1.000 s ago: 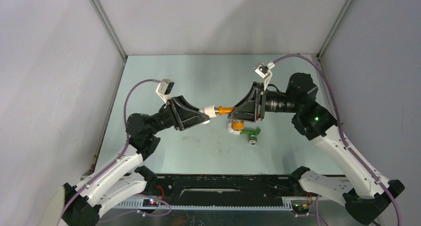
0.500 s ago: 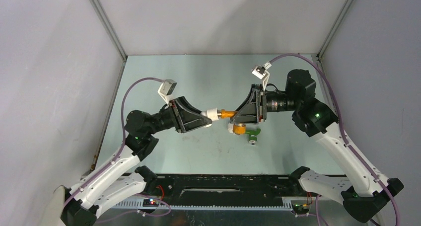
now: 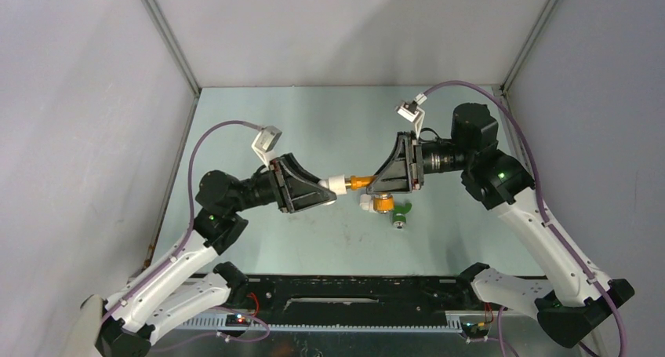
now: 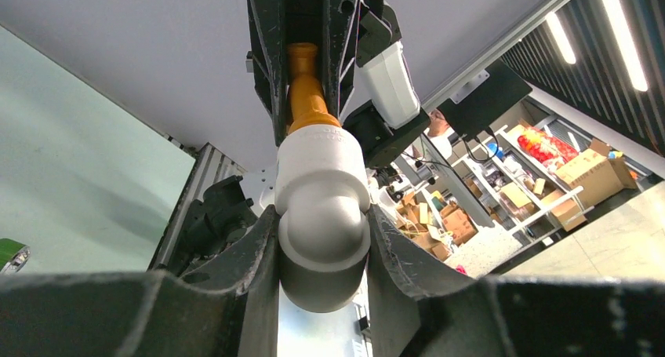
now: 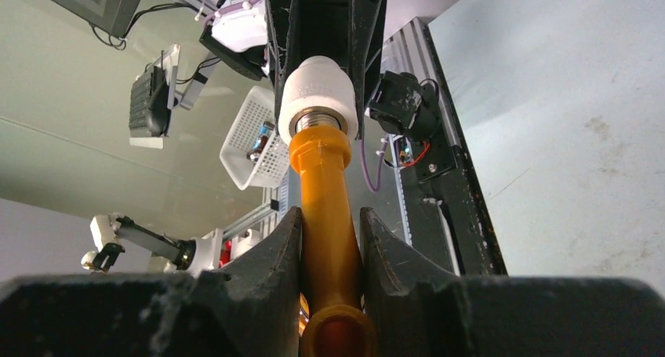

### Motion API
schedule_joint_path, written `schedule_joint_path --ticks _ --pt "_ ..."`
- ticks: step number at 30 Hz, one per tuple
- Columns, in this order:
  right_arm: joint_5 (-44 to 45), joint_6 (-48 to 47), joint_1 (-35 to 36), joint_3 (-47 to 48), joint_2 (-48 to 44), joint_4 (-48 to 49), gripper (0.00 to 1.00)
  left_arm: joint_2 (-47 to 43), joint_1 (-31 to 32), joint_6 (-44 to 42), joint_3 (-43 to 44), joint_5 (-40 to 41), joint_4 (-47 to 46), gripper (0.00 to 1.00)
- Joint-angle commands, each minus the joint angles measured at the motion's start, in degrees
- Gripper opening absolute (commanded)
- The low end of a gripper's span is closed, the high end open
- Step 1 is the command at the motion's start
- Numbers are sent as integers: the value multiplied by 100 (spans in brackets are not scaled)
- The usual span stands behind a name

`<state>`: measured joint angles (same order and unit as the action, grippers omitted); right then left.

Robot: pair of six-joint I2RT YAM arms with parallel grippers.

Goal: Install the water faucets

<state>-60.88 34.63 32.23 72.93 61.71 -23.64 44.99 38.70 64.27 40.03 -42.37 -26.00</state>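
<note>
The orange water faucet point(image 3: 361, 181) hangs in the air mid-table, its threaded end set in a white elbow fitting point(image 3: 334, 183). My left gripper point(image 3: 329, 187) is shut on the white elbow fitting point(image 4: 323, 208). From the other side my right gripper point(image 3: 376, 181) is shut on the orange faucet's body point(image 5: 329, 216), whose round knob point(image 3: 382, 205) points down. Metal thread point(image 5: 316, 122) shows between the faucet and the fitting point(image 5: 317, 94). The green faucet point(image 3: 401, 213) lies on the table just below the right gripper, with another white elbow fitting point(image 3: 365, 202) beside it.
Grey walls enclose the pale green table point(image 3: 314, 122) at the left, back and right. A black rail point(image 3: 345, 302) with both arm bases runs along the near edge. The green faucet point(image 4: 9, 255) shows at the left edge of the left wrist view.
The joined faucet and fitting have drifted slightly right and toward the near edge. The right wrist has turned a little, and the left arm's elbow has swung outward. Both grips are unchanged.
</note>
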Motion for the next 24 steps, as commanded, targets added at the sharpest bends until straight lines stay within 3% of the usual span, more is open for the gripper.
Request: schedule_joint_path --ticks 1,11,24 --pt "140 207 -6 297 8 433 0 131 232 -185 102 -395 203 0" --pt "-230 673 -16 301 112 900 0 301 335 -483 225 -448 215 0" --pt "-548 1080 -166 300 174 853 0 327 364 -2284 1012 -379 2487 0"
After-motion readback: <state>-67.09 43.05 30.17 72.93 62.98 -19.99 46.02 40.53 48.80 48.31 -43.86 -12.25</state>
